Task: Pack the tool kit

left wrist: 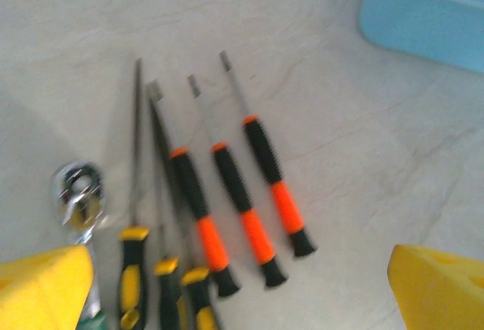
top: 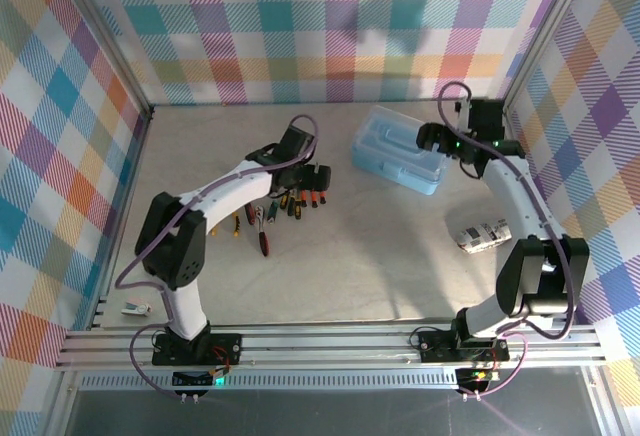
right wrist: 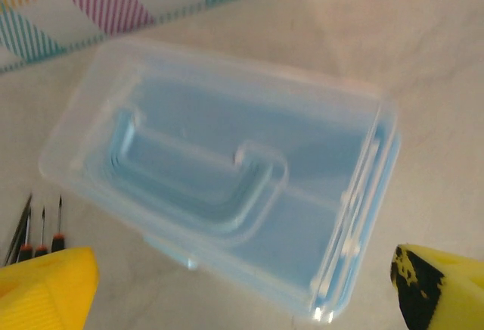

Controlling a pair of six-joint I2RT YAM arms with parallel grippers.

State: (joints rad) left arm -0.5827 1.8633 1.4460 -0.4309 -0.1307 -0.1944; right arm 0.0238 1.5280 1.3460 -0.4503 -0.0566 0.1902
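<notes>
The tool kit's light blue case (top: pixel 398 149) lies with its clear lid on top at the back right of the table; its blue handle (right wrist: pixel 198 181) is recessed in the lid. Three orange-and-black screwdrivers (left wrist: pixel 242 209) lie side by side on the table, with yellow-and-black screwdrivers (left wrist: pixel 133 268) and a shiny ratchet wrench (left wrist: pixel 79 194) to their left. Red-handled pliers (top: pixel 263 237) lie nearer the front. My left gripper (left wrist: pixel 240 294) hovers open just above the screwdriver handles. Open too, my right gripper (right wrist: pixel 242 300) hangs over the case (right wrist: pixel 227 156), touching nothing.
A white can with black print (top: pixel 483 234) lies on its side at the right, near the right arm. A small white item (top: pixel 135 308) sits at the front left corner. Checked walls (top: pixel 320 26) close in the table on three sides.
</notes>
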